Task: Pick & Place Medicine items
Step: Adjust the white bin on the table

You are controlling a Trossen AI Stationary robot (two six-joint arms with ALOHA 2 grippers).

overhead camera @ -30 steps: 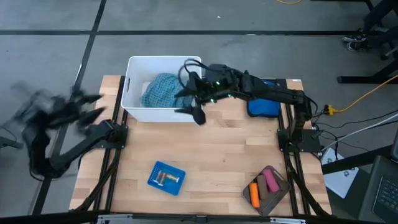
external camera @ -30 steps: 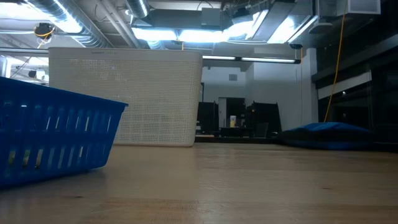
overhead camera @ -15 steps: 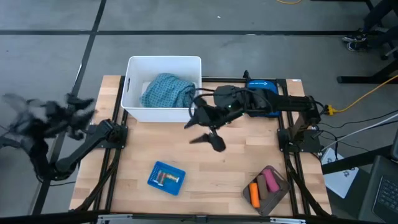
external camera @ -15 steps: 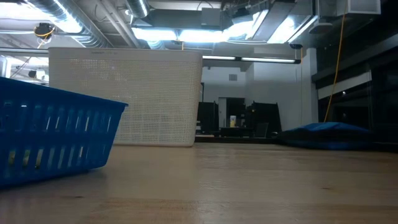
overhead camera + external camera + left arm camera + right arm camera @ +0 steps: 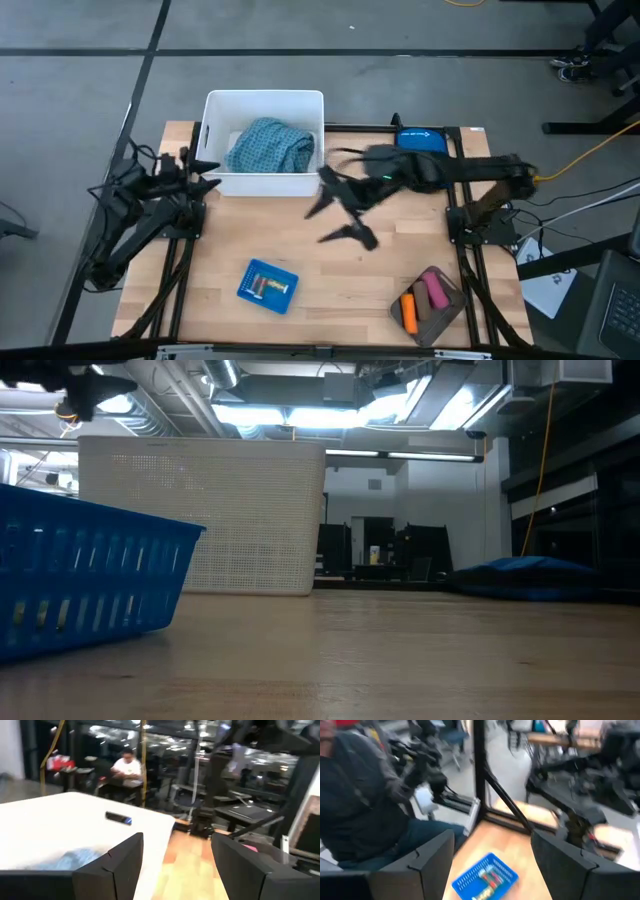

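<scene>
Right claw [image 5: 340, 212] farther from bin [image 5: 262, 143]

Both arms are dark, near-black machines built of thick rounded links. The right arm [image 5: 440, 172] carries a small green light near its wrist, and loose black cable loops along its links. The left arm [image 5: 130, 215] has the same matte black casing with cable bundled at its outer end. Each ends in two flat, angular black fingers [image 5: 112, 867] with bevelled edges; any screws or markings on them are, I think, too blurred to make out.
</scene>
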